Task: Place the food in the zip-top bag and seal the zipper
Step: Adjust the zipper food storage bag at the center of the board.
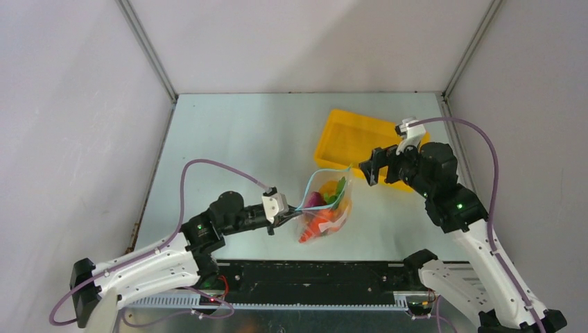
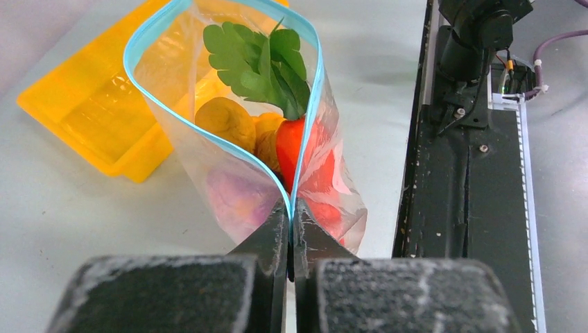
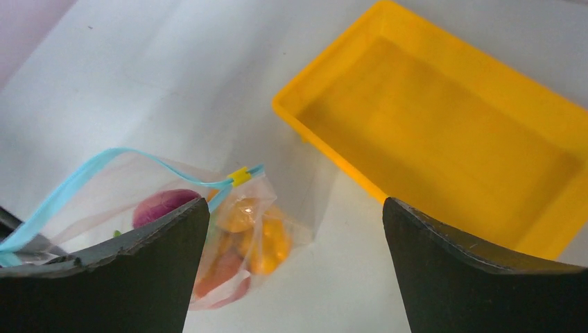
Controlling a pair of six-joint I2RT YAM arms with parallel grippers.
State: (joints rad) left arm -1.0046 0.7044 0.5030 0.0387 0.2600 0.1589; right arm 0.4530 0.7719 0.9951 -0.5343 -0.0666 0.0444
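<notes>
Seen from above, the left gripper (image 1: 283, 217) is clamped on the near end of the zipper (image 1: 326, 171), holding up the bag (image 1: 331, 216) near the middle of the table (image 1: 236, 139). The bag's mouth gapes open, its teal edge forming a loop. Red-orange, green and purple food shows inside. The right gripper (image 1: 370, 171) hangs just beyond the bag's far end, its fingers spread and holding nothing, over the near corner of the yellow tray (image 1: 347, 128). In the left wrist view, the two fingers are pressed together on the teal strip where its two sides meet. Behind them the carrot (image 2: 305, 152) stands with its green leaf (image 2: 260, 59) at the open mouth, next to an amber piece (image 2: 223, 119) and a purple onion (image 2: 239, 198). In the right wrist view, the fingers stand wide apart above the bag's far end, where a small yellow tab (image 3: 239, 175) sits on the zipper. An orange fruit (image 3: 267, 244) lies in that corner of the bag. No writing on the bag can be read.
</notes>
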